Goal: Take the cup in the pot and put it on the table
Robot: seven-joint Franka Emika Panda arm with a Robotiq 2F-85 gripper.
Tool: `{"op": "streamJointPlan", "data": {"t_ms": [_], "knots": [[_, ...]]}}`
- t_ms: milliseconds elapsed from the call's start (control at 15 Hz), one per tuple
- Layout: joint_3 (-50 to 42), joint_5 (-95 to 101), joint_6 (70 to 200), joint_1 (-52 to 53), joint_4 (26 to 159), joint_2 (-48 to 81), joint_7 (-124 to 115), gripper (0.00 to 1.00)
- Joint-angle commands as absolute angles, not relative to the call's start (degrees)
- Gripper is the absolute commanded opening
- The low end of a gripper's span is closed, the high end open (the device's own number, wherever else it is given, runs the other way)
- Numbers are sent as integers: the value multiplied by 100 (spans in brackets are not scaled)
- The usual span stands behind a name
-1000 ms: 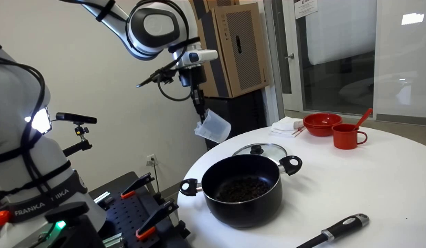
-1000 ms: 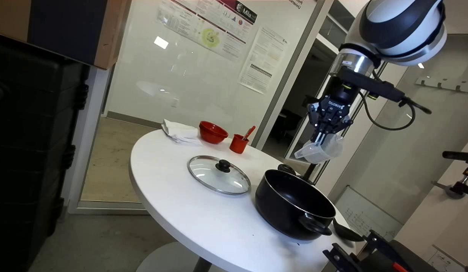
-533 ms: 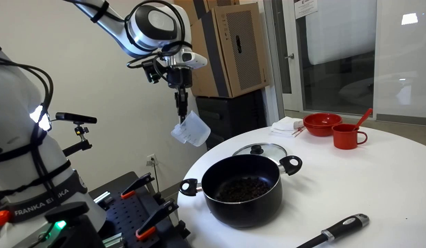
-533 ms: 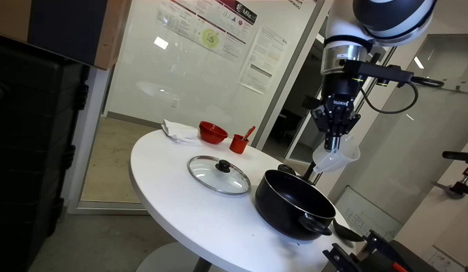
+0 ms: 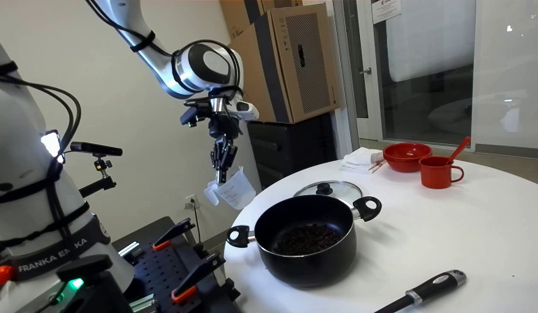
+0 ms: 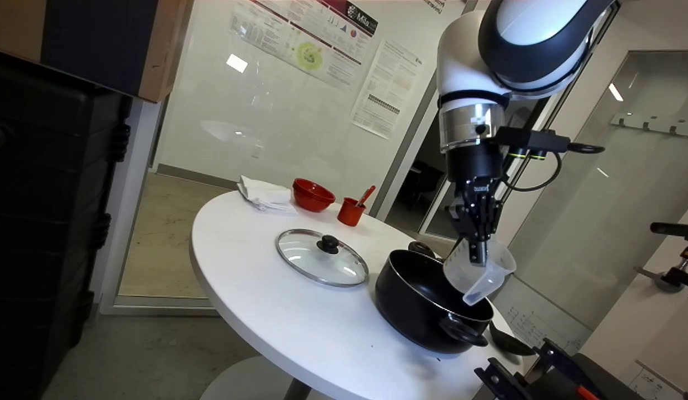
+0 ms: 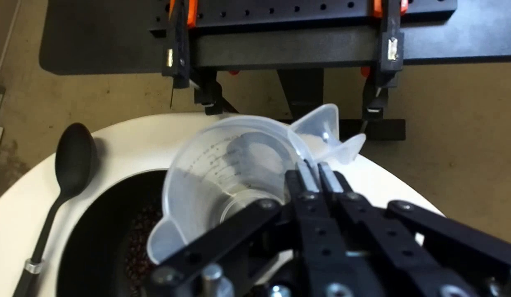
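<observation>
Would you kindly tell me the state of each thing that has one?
cup: tilted, looks empty
gripper: closed on cup
pot: uncovered, dark bits inside
lid: off, on the table
red mug: upright, red utensil inside
red bowls: stacked
black spoon: lying down
white cloth: folded

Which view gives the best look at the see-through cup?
The wrist view: it looks into the cup up close, showing its spout and printed markings, though the pincer hides part. Both exterior views show it smaller, from outside, in the pincer's grip.

Cup translucent w/ graduation marks, tilted, held in the air near the pot. Pot's glossy black, two-handled, open-topped, upright on round white table.
</observation>
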State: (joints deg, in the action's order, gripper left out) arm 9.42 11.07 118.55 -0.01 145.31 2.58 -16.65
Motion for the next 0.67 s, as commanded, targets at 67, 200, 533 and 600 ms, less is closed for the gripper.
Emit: {"op": "streamJointPlan", "data": {"t_ms": [67,200,533,600], "knots": [[737,1234,12059,291,14543,513,-1298,1],[705,1234,12105,347,14545,615,-1276,5],[634,1291,12010,370,14491,614,-1293,1],[637,1307,11868,399,14425,630,-1272,1]]}}
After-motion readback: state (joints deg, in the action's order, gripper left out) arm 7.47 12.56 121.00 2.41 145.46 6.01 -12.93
